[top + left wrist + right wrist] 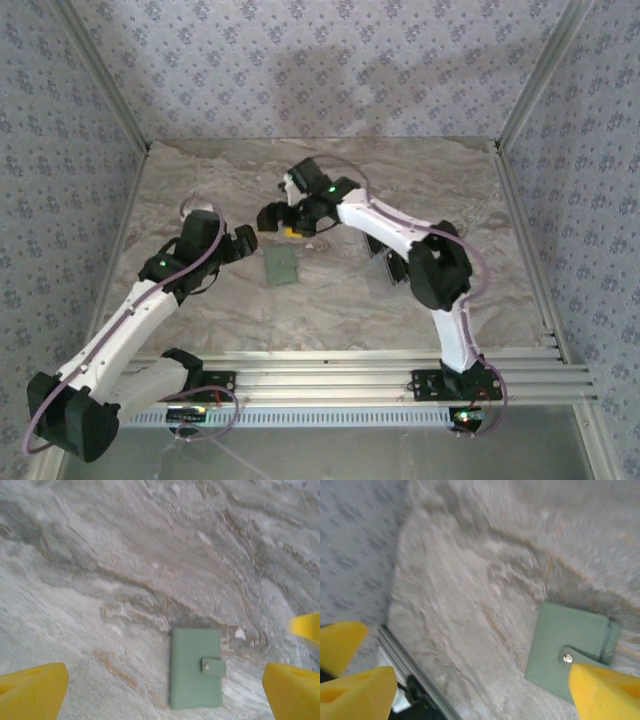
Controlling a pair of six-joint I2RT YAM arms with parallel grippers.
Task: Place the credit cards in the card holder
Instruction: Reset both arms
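The sage-green card holder point(281, 266) lies flat on the marble table, folded shut with its snap tab fastened. My left gripper point(245, 242) hovers just left of it, open, its yellow fingers wide and nothing between them. In the left wrist view the card holder point(196, 668) sits between the left gripper's point(162, 695) fingers, below them. My right gripper point(278, 220) hangs just behind the holder, also open and empty. The right wrist view has the card holder point(567, 650) beside the right gripper's point(480, 695) right finger. The dark credit cards point(386, 265) lie to the right, partly hidden under the right arm.
Patterned walls with metal corner posts close off the table point(330, 170) on three sides. A slotted aluminium rail point(340, 375) runs along the near edge by the arm bases. The right arm's elbow point(440, 270) hangs over the table's right half.
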